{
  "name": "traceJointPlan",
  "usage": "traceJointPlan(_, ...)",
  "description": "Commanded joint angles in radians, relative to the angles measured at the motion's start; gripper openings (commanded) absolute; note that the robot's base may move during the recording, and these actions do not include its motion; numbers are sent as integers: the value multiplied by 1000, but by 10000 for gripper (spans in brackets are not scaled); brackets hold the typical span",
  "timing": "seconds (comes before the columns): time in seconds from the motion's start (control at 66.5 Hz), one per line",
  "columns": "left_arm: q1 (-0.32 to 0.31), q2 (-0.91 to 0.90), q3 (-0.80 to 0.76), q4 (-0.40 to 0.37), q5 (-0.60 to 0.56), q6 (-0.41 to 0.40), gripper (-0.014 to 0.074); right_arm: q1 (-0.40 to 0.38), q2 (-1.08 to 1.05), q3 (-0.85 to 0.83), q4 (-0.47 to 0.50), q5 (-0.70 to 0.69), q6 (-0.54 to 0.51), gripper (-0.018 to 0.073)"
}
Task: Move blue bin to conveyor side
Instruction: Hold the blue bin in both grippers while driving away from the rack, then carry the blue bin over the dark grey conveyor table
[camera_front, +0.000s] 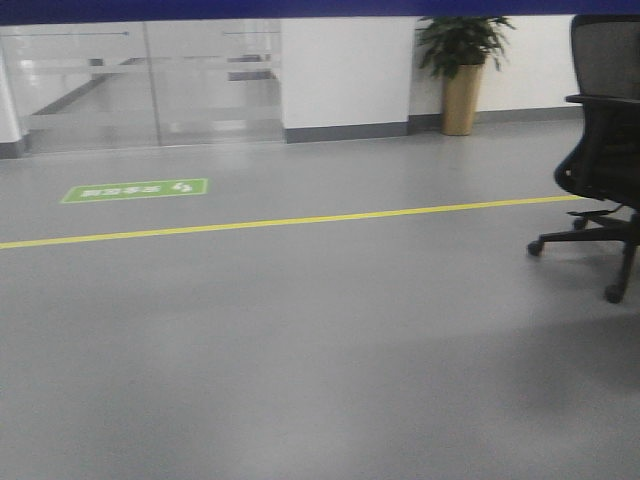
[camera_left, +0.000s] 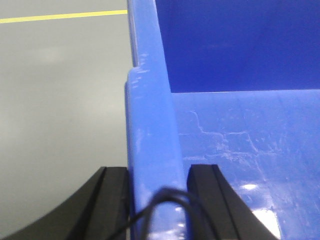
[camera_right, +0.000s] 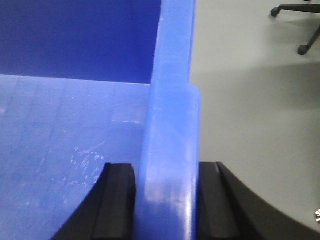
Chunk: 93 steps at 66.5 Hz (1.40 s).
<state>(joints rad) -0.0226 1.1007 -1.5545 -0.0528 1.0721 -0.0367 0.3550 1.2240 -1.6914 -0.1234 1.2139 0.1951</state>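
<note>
Left gripper (camera_left: 157, 172) clamped on the blue bin (camera_left: 225, 60): one black finger (camera_left: 107, 200) outside the wall, the other inside, both pressed against the thick rim. A thin black cable (camera_left: 160, 205) loops across the rim right at the lens. Bin interior is to the right of that wall, floor of the bin scuffed with pale scratches, far wall darker blue.

Right gripper (camera_right: 166, 170) same story, clenched on the opposite wall of the bin (camera_right: 170, 100), a finger (camera_right: 117, 200) on the inside and the other outside, both touching the wall. Bin interior is to the left here.

So the bin sits between the two arms, held by both side walls. Cannot tell if its base rests on anything.

Outside the walls: grey floor (camera_left: 55, 100), with a yellow line (camera_left: 60, 16) beyond the left side and the wheeled base of an office chair (camera_right: 300, 20) beyond the right.

Front view: open grey floor, yellow line crossing it, chair at right edge just short of the line. Green sticker (camera_front: 135, 190) on the floor beyond the line, left. Farthest back, glass partition (camera_front: 150, 85) at left, potted plant (camera_front: 462, 60) against the white wall.
</note>
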Motion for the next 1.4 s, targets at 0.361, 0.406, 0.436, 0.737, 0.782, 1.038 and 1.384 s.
traceJointPlan(0.361, -2, -21, -20, 22, -94, 18, 4, -3, -21, -16, -78, -93, -21, -73)
traceJointPlan(0.406, -2, -21, -20, 22, -94, 18, 4, -3, -21, -16, -78, -93, -21, -73)
traceJointPlan(0.436, -2, -21, -20, 22, -94, 18, 4, -3, -21, -16, -78, -93, -21, -73)
traceJointPlan(0.737, -2, -21, -20, 22, -94, 18, 4, -3, -21, -16, -78, -93, -21, -73)
traceJointPlan(0.782, -2, -21, -20, 22, -94, 18, 4, -3, -21, -16, -78, -93, -21, -73)
traceJointPlan(1.038, -2, -21, -20, 23, -94, 18, 4, -3, -21, -16, -78, -95, -21, -73)
traceJointPlan(1.384, -2, -21, -20, 40, -96, 18, 4, -3, -21, -16, -78, -95, -21, -73)
